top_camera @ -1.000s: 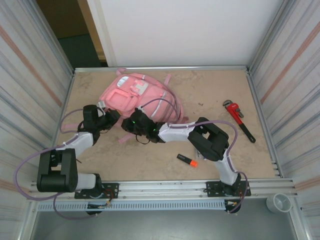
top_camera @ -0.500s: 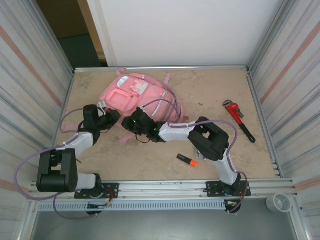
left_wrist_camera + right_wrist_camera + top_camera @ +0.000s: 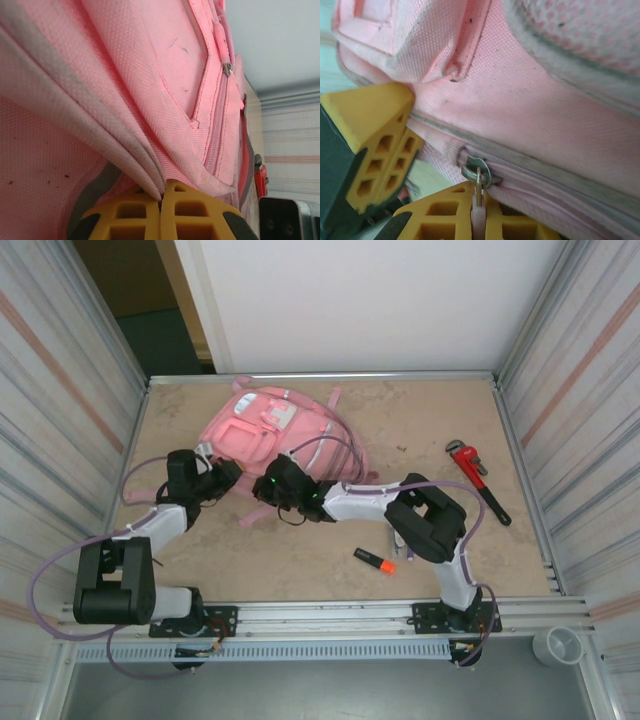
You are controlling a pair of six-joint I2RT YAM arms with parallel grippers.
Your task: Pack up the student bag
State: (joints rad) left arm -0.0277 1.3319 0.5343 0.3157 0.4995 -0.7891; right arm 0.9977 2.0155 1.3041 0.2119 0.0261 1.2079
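- Student bag point(image 3: 262, 432) lies at 11 o'clock on the desk point(image 3: 420, 430).
- Left end effector point(image 3: 161, 197) pinches a fold of it.
- Right end effector point(image 3: 478, 220) clamps its zip pull point(image 3: 478, 176).

Beige table point(image 3: 300, 550), pink student bag point(image 3: 240, 435), red wrench point(image 3: 480, 483), orange marker point(image 3: 373, 560)

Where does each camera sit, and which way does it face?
Top external: above and behind the bases, looking down at table and student bag; left arm and right arm show.
Left wrist: on the left arm, facing pink bag fabric; left gripper shut on a fold.
Right wrist: on the right arm, facing the zip; right gripper pinches the zip pull.
Both wrist views share the bag.
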